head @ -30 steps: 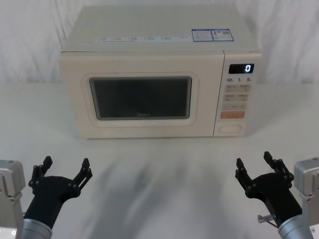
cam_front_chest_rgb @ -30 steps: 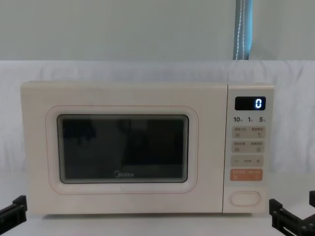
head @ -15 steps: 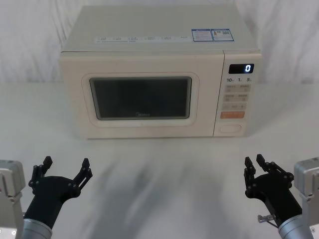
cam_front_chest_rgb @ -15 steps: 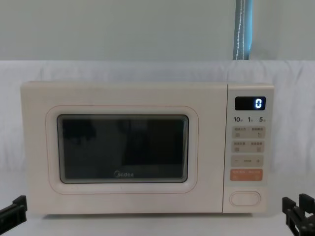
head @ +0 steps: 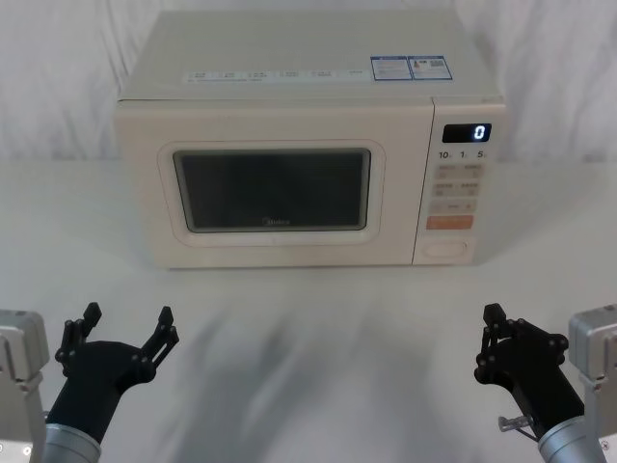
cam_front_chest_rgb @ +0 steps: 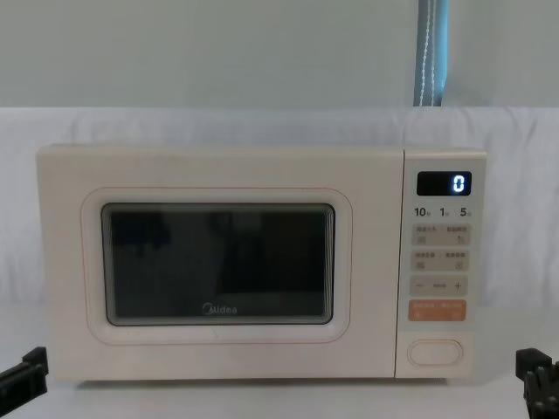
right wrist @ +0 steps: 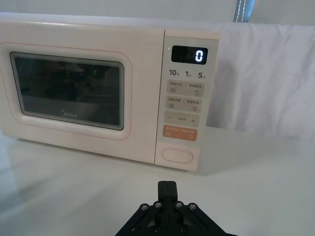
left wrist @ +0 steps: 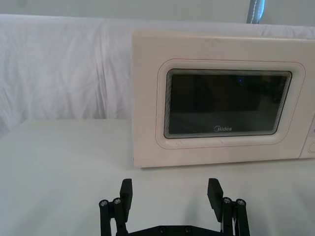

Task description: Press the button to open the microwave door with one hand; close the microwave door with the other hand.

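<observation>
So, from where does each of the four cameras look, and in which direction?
Head: high, looking down at the microwave door, left gripper and right gripper.
Chest: low, level with the door; fingers at both lower corners.
Left wrist: behind open fingers, facing the door.
Right wrist: behind shut fingers, facing the button.
All share the door.

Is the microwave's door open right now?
No, the microwave door sits shut, flush with the control panel beside it.
</observation>
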